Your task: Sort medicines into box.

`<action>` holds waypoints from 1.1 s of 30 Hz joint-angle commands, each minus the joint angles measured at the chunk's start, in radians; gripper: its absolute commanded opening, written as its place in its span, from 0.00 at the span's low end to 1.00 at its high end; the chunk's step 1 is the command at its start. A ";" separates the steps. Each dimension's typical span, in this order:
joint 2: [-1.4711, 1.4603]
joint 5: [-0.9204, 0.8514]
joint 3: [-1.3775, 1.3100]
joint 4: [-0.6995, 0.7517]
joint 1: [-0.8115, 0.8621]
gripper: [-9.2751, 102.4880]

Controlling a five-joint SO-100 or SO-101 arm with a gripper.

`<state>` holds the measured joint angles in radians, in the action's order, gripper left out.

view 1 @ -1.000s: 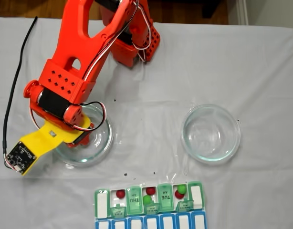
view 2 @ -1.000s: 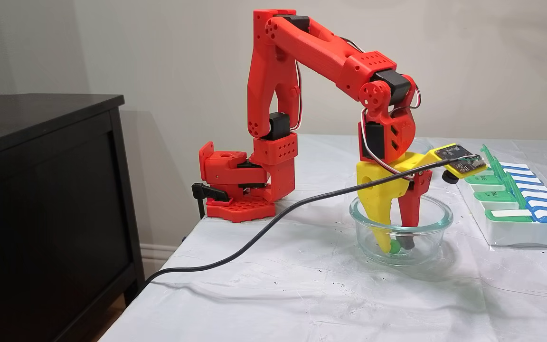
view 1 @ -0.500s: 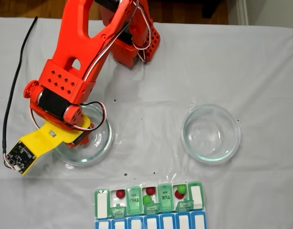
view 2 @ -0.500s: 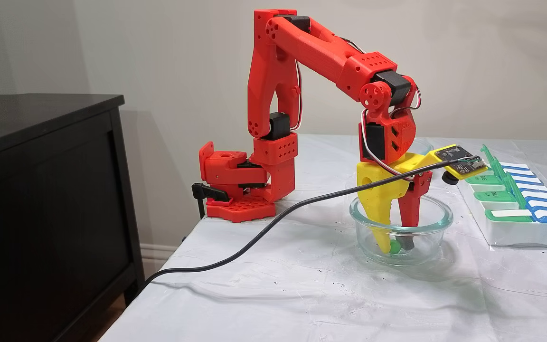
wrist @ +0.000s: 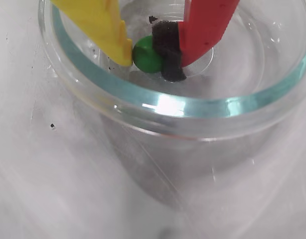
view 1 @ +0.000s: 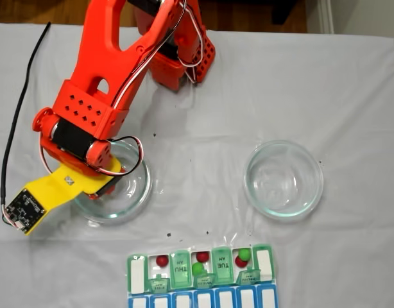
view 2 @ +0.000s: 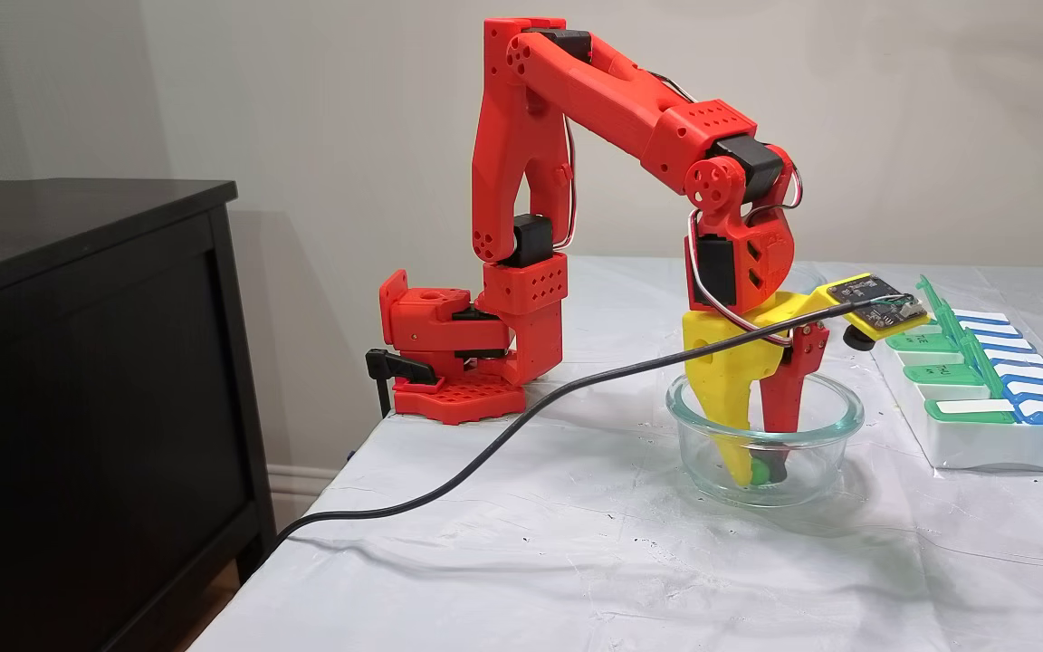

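Wrist and side views show the hand pinching a green ball.

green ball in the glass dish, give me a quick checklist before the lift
1. Green ball sits between yellow finger and red finger's black pad: ok.
2. End effector shut firmly enough on it: cannot tell.
3. Fingers inside the glass dish, away from its wall: ok.
4. An open green compartment of the pill organiser is free: no.
5. Black cable slack, not caught on the dish: ok.
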<state>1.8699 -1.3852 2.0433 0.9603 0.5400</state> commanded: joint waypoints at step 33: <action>-0.195 0.673 -0.848 0.433 -0.390 0.08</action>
<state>1.6506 -0.7363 1.2870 1.4220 0.1825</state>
